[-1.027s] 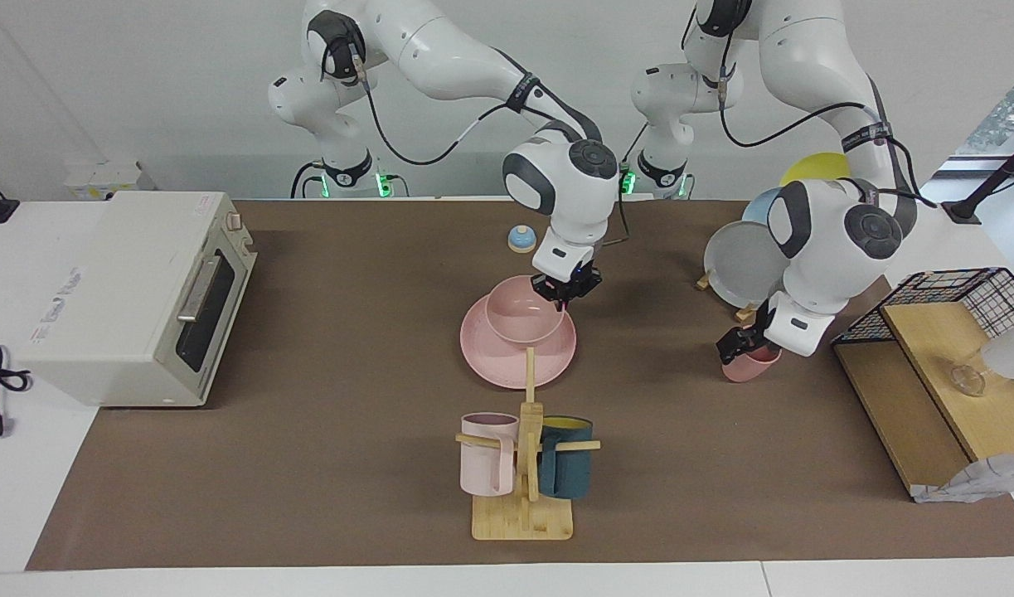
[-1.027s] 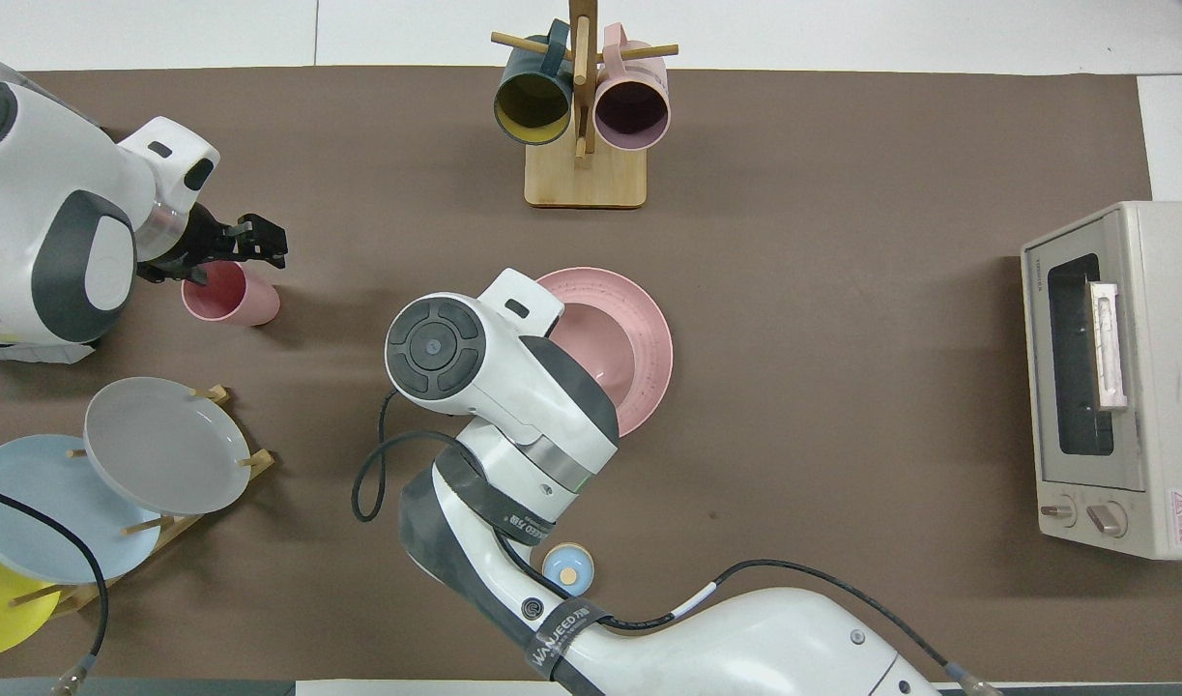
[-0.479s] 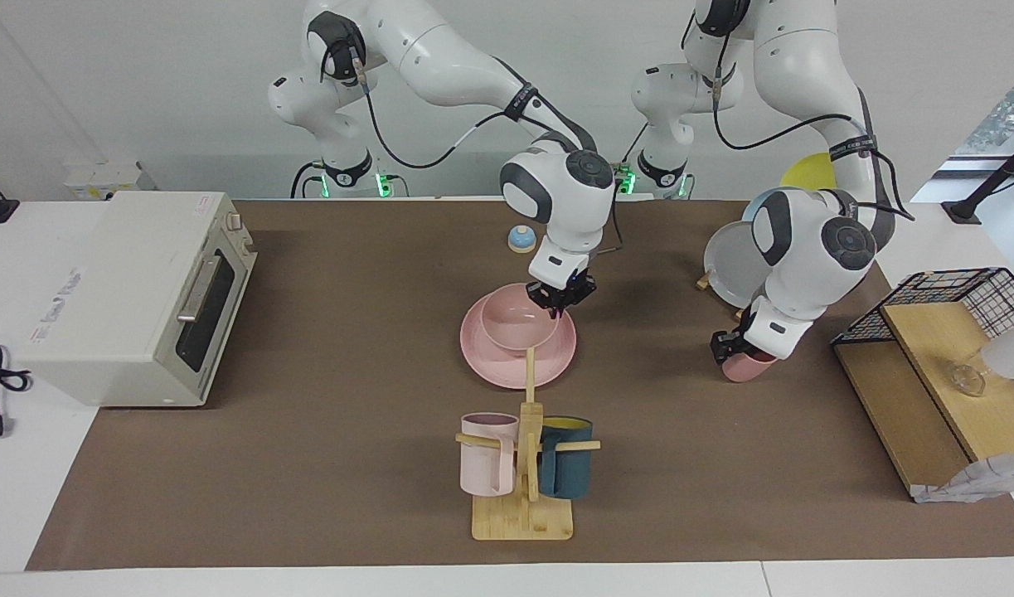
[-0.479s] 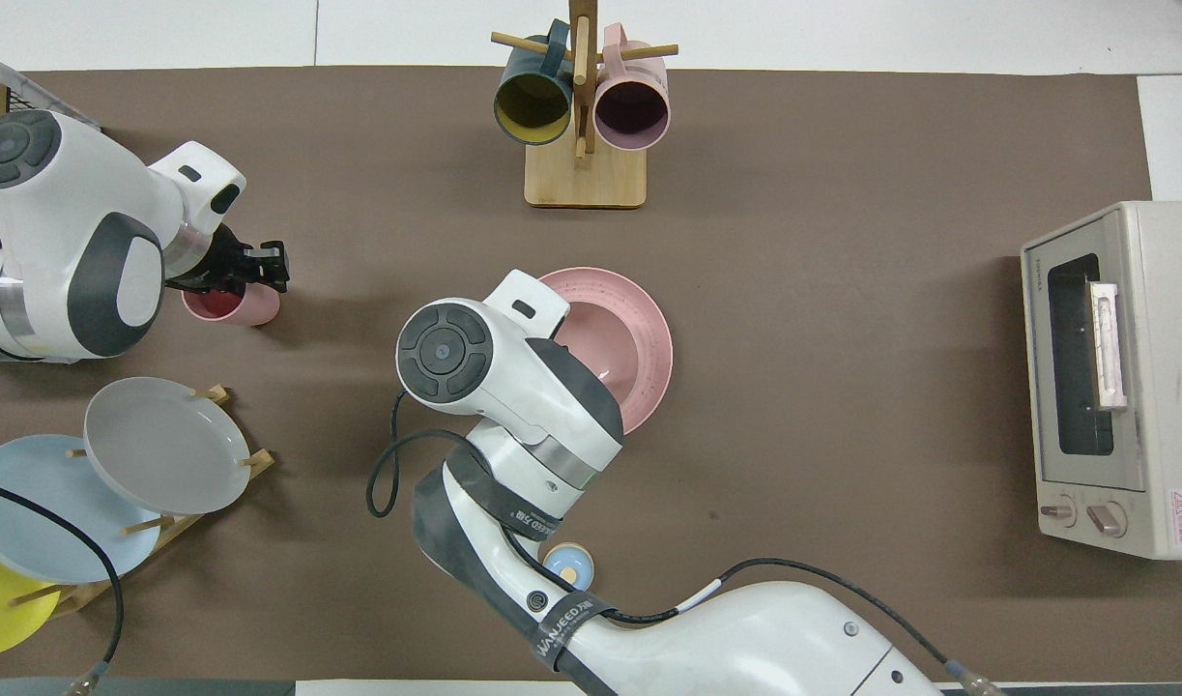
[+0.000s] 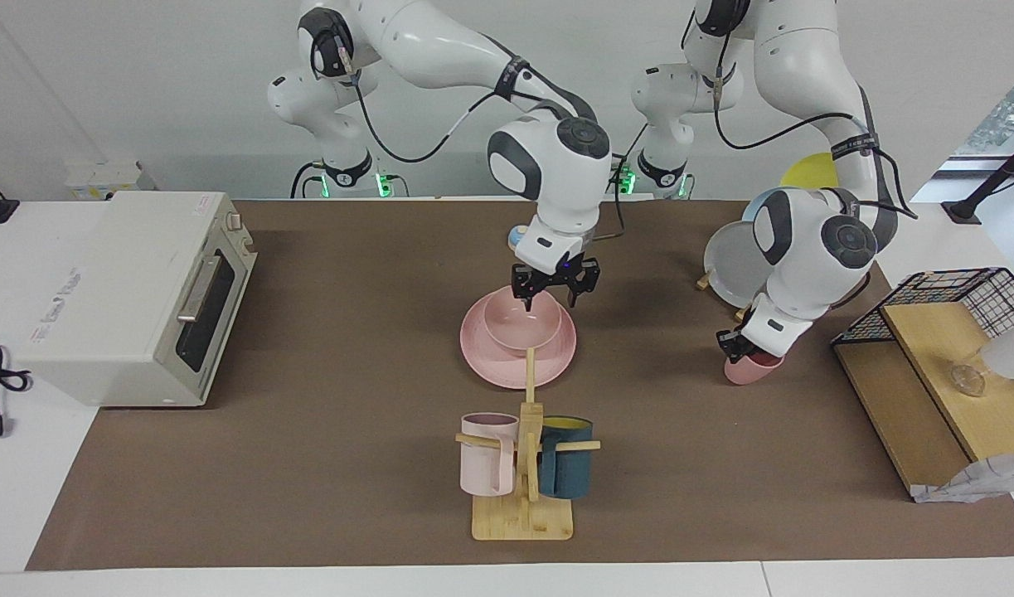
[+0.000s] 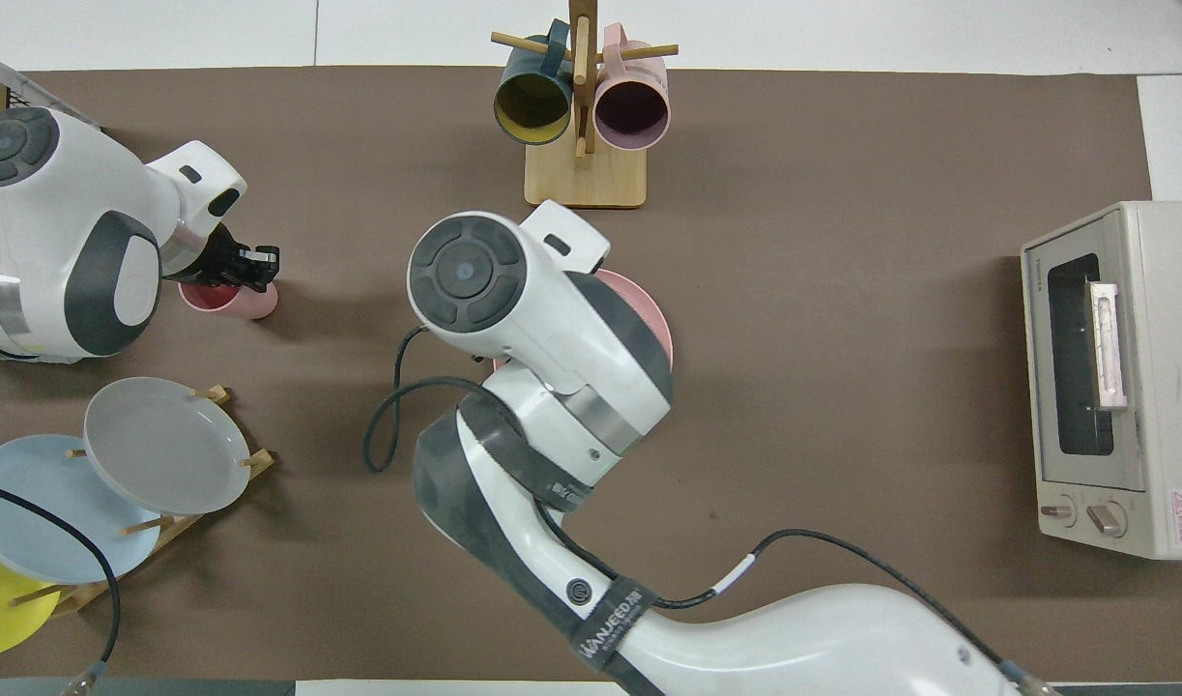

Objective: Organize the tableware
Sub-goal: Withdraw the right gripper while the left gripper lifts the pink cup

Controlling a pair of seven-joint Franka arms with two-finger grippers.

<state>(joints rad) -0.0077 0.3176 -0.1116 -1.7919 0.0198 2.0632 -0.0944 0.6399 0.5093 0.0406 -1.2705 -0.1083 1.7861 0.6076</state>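
Note:
The pink bowl [image 5: 523,325] sits in the middle of the pink plate [image 5: 490,358] at the table's centre. My right gripper [image 5: 554,290] is open and empty, just above the bowl's rim on the side nearer the robots. In the overhead view the right arm hides the bowl and only the plate's edge [image 6: 656,329] shows. The pink cup [image 5: 749,371] stands toward the left arm's end of the table. My left gripper [image 5: 737,343] is down at the cup's rim and covers the cup's mouth [image 6: 231,302] in the overhead view.
A wooden mug tree [image 5: 523,464] with a pale pink and a teal mug stands farther from the robots than the plate. A rack of grey, blue and yellow plates [image 5: 743,261] is beside the cup. A toaster oven [image 5: 133,290] and a wire basket on a wooden shelf [image 5: 929,356] stand at the table's ends.
My right gripper has let go of the bowl, opened and risen; the bowl now rests on the plate. My left gripper has come down onto the cup's rim.

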